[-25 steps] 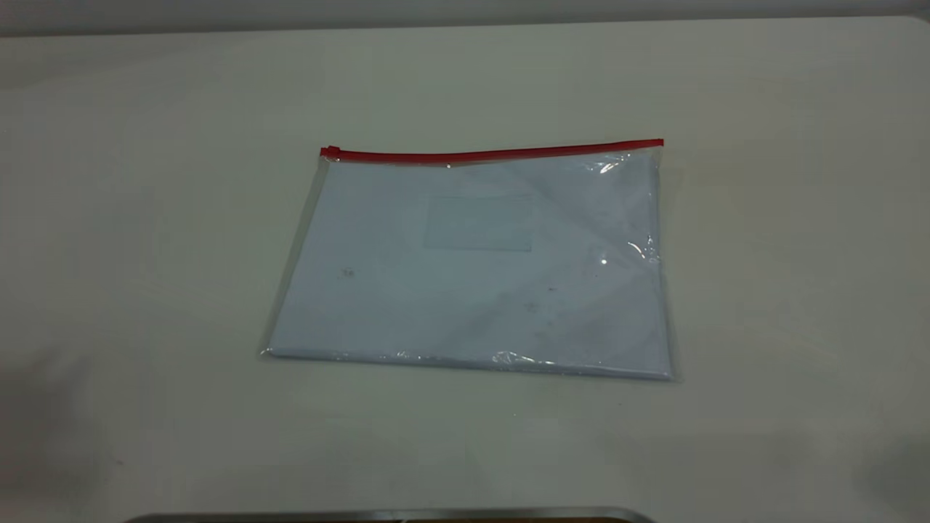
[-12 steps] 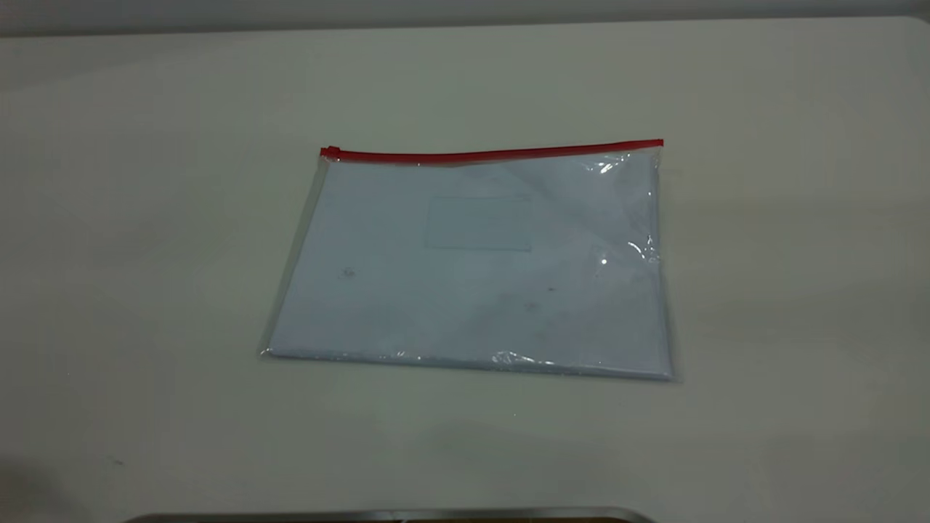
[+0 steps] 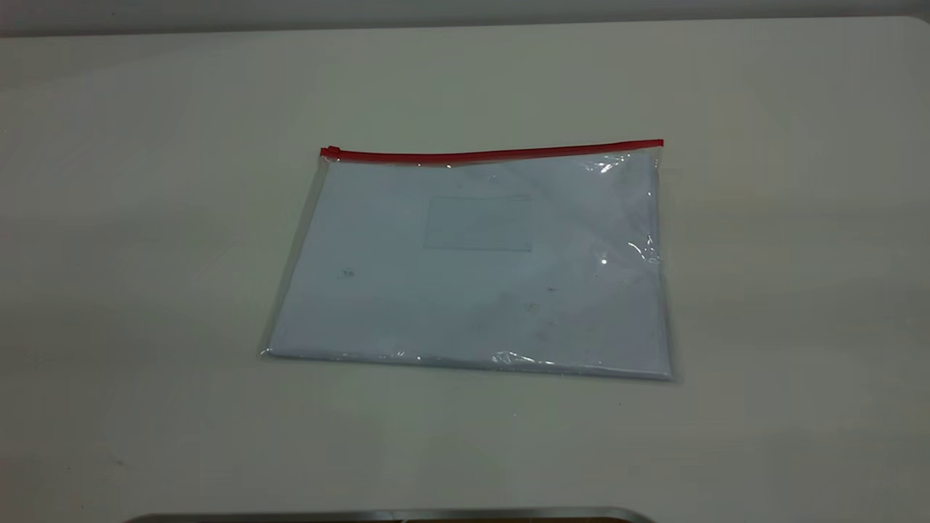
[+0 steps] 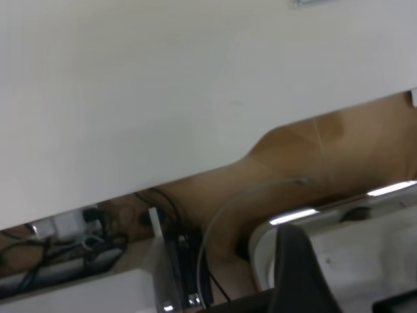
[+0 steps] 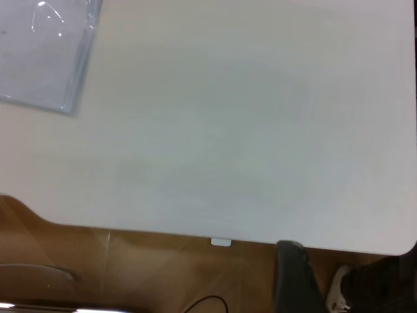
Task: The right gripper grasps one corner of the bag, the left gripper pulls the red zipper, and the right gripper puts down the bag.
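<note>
The bag [image 3: 472,269] lies flat on the white table [image 3: 145,218], with pale blue-white sheets inside. The red zipper [image 3: 494,153] runs along its far long edge, and the small red slider [image 3: 330,152] sits at the left end. The right-end corner [image 3: 660,144] lies flat on the table. Neither gripper shows in the exterior view. Only a dark part of my left gripper [image 4: 296,274] shows in the left wrist view, off the table over its edge. Only a dark part of my right gripper [image 5: 293,277] shows in the right wrist view, beyond the table edge, far from a bag corner [image 5: 45,59].
A metal rim [image 3: 392,514] shows at the table's near edge. In the left wrist view, cables and a power strip [image 4: 65,248] lie below the table edge. A brown floor [image 5: 130,267] shows beyond the table in the right wrist view.
The faint shadows at the table's near left and right corners have faded away. The bag has not moved.
</note>
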`<state>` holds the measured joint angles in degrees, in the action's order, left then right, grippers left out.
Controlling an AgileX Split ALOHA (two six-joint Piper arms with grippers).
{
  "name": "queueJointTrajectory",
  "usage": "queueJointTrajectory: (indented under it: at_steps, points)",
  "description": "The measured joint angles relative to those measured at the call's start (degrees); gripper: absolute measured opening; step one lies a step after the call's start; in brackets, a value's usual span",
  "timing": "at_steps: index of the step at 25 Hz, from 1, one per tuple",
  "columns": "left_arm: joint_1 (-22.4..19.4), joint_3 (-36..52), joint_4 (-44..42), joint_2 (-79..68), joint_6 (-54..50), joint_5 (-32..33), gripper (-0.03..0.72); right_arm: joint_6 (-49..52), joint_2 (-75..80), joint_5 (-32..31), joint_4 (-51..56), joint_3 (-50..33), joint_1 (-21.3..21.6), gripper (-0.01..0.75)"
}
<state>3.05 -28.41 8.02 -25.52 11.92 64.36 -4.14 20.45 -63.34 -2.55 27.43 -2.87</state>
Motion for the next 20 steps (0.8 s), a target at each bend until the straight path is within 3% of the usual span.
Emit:
queueJointTrajectory:
  at_steps: [7,20]
  points:
    - [0.0,0.55,-6.61,9.42,-2.03,-0.11,0.496,0.0,0.0,0.0,0.0,-0.23,0.0,0.466]
    - [0.0,0.55,-7.02,18.07,-2.2,-0.05,0.496,0.0,-7.86,-0.1,0.01,-0.29,1.35,0.466]
